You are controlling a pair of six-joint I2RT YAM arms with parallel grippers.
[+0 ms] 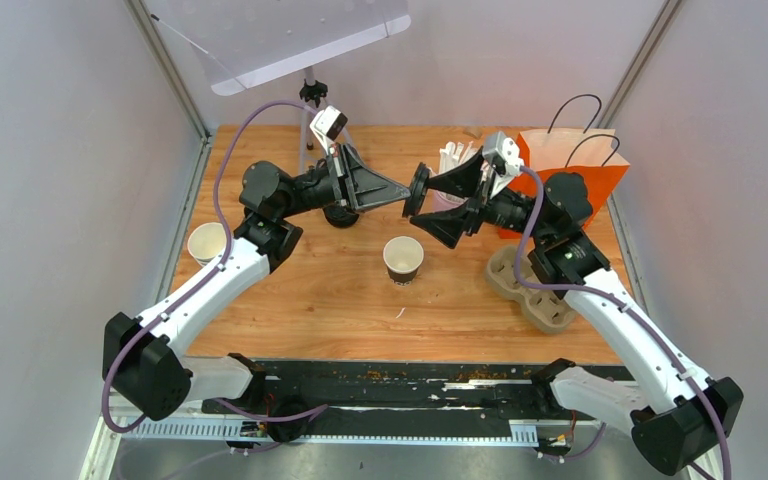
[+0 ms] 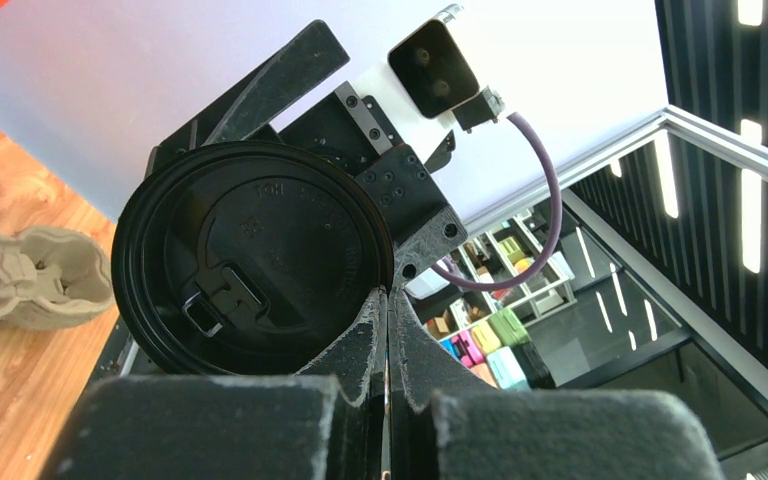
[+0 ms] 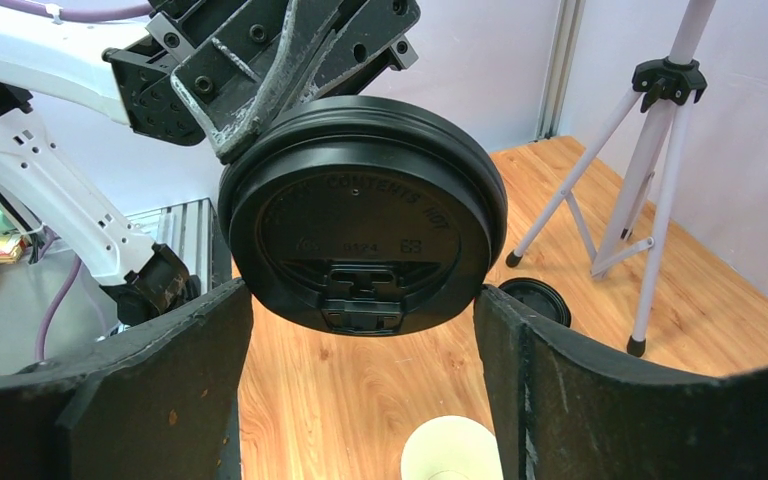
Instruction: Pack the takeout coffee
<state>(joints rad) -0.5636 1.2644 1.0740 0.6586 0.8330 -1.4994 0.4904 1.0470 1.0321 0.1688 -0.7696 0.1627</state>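
Observation:
A black lid (image 1: 419, 190) hangs on edge in the air between my two grippers. My left gripper (image 1: 403, 190) is shut on its rim; in the left wrist view its fingers (image 2: 387, 295) are pressed together beside the lid (image 2: 250, 255). My right gripper (image 1: 430, 203) is open, with one finger on each side of the lid (image 3: 360, 240). A lidless white cup (image 1: 403, 258) stands on the table below; it also shows in the right wrist view (image 3: 452, 450). A second lidless cup (image 1: 207, 242) stands at the left. Another black lid (image 3: 535, 300) lies on the table.
The brown pulp tray (image 1: 530, 285) lies at the right under my right arm, and also shows in the left wrist view (image 2: 30, 275). An orange paper bag (image 1: 572, 165) stands at the back right. The pink cup of straws (image 1: 450, 160) is behind the grippers. A tripod (image 3: 650, 180) stands at the back.

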